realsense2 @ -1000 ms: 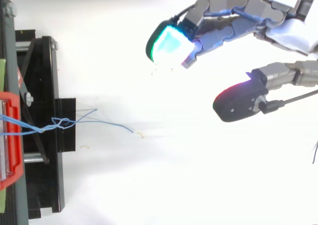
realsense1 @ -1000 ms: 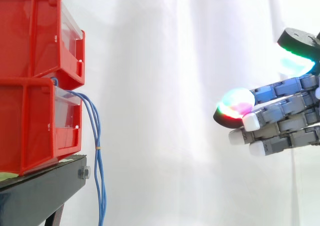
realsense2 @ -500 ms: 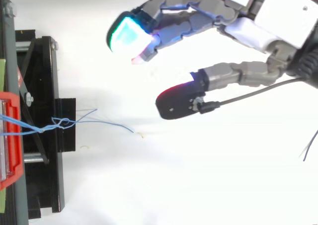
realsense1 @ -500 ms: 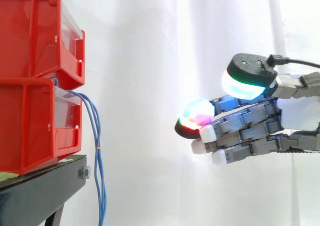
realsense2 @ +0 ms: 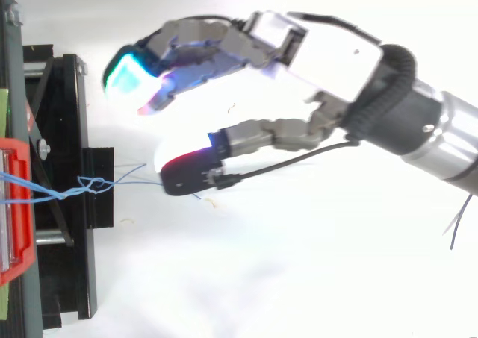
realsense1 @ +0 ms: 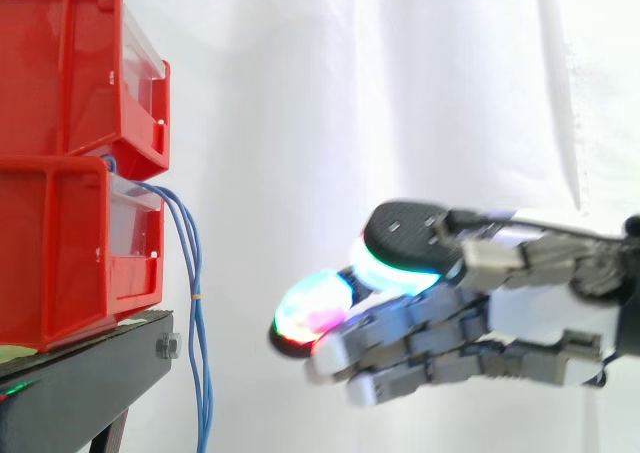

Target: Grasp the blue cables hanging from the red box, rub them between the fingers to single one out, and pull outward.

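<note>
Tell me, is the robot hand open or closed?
Open: the hand's fingers and thumb are spread apart, holding nothing, short of the blue cables.

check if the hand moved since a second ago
Yes. In the side view the hand has come left and lower, toward the red bins, stopping short of the blue cables.

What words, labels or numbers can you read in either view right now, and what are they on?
None: no word, number or sign can be read in either view.
The red bins, the black stand, the blue cables and the hand carry no print that shows.
The pale green strip under the lower bin shows no readable marks.
</note>
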Tool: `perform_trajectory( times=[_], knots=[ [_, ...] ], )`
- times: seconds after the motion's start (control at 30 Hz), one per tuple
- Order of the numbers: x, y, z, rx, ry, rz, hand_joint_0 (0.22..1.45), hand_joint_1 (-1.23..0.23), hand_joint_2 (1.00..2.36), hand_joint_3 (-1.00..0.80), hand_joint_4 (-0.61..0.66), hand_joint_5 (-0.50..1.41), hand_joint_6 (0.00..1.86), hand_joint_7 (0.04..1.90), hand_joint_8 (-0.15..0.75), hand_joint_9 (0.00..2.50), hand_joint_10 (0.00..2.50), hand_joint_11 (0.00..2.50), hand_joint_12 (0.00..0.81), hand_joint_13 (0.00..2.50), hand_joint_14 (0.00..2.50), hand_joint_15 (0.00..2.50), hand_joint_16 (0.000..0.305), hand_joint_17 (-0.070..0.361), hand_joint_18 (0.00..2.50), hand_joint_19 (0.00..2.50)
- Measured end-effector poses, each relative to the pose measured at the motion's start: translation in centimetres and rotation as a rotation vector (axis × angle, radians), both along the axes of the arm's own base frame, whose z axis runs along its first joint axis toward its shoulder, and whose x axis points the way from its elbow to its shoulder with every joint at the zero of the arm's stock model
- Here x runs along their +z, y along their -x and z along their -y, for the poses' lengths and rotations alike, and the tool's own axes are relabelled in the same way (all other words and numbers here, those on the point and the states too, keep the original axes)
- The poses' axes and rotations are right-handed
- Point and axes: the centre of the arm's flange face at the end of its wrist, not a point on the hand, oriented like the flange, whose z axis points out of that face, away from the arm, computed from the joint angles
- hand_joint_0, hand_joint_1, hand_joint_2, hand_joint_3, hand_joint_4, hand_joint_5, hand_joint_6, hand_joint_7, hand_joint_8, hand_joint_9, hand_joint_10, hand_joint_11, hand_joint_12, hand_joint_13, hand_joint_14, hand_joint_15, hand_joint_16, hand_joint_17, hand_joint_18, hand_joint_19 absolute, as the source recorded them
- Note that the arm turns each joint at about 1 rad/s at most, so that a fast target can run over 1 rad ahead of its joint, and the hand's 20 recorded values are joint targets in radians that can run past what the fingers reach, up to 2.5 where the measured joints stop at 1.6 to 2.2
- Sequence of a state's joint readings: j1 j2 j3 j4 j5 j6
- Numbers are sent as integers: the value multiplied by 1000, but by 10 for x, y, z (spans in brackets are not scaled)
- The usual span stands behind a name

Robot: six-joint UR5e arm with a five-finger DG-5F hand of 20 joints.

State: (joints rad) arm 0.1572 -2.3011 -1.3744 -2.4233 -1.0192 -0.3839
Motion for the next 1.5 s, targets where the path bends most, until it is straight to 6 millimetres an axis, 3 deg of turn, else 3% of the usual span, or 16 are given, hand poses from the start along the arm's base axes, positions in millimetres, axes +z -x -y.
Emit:
perform_trajectory(
  times=[0.2,0.53,0.67,1.07,1.27,1.5],
  knots=[
    [-17,-18,-6,15,-32,7,577,-779,1000,-500,315,-123,503,929,341,811,11,407,361,548,11,312,50,112,399,478],
    [-20,-20,-12,20,-25,1,481,-674,1000,-500,334,-116,502,923,364,822,10,394,392,543,12,301,56,125,411,477],
    [-31,-21,-17,25,-11,-15,460,-644,1000,-500,342,-119,502,910,368,817,7,382,404,542,10,300,58,130,408,472],
    [-50,-31,-26,26,11,33,471,-638,1000,-500,339,-128,503,887,368,803,8,375,400,529,9,292,57,128,404,477],
    [-70,-44,-31,27,22,72,489,-638,1000,-500,335,-129,503,883,362,797,8,376,393,523,10,298,55,125,395,483],
    [-71,-50,-35,38,32,101,511,-652,1000,-500,332,-129,503,884,356,801,10,383,384,519,10,292,54,121,393,480]
  ],
)
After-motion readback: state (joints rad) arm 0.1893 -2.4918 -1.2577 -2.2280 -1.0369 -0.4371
